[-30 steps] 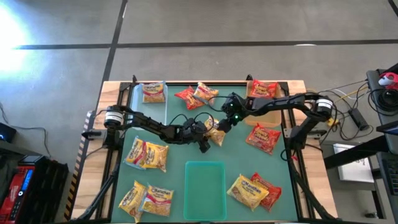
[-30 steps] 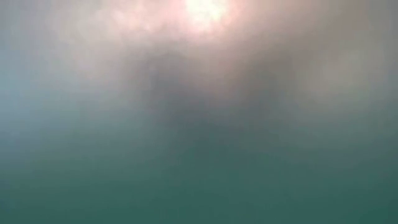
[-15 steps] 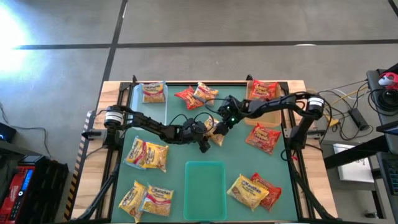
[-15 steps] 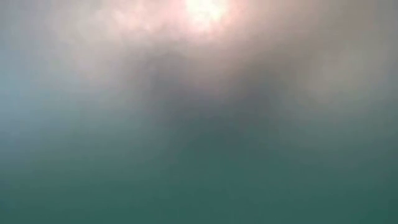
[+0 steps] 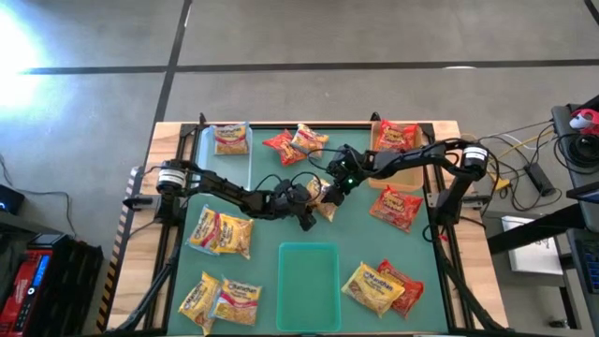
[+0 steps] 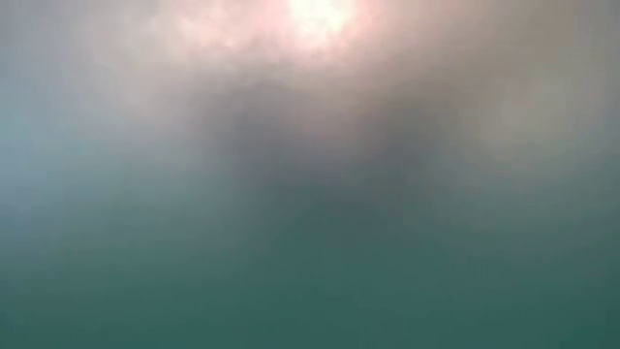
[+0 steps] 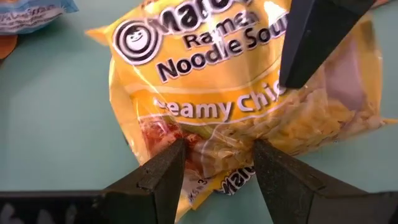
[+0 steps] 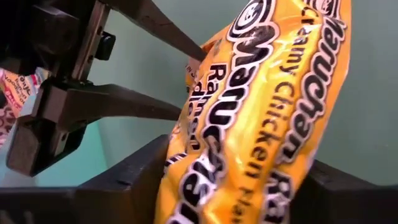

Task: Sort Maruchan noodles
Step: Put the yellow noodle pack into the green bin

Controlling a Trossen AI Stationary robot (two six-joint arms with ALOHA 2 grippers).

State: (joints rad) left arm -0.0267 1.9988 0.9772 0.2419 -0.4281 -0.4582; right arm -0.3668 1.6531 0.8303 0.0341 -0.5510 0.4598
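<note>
Meeting mid-desk, your left gripper pinches the yellow packet by one end while the right gripper straddles its other end, seemingly for a handover toward a tray.

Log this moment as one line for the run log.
phase: handover mid-table | left gripper: jaws shut on yellow Creamy Chicken packet | right gripper: jaws around same packet, closing | green tray: bare
</note>
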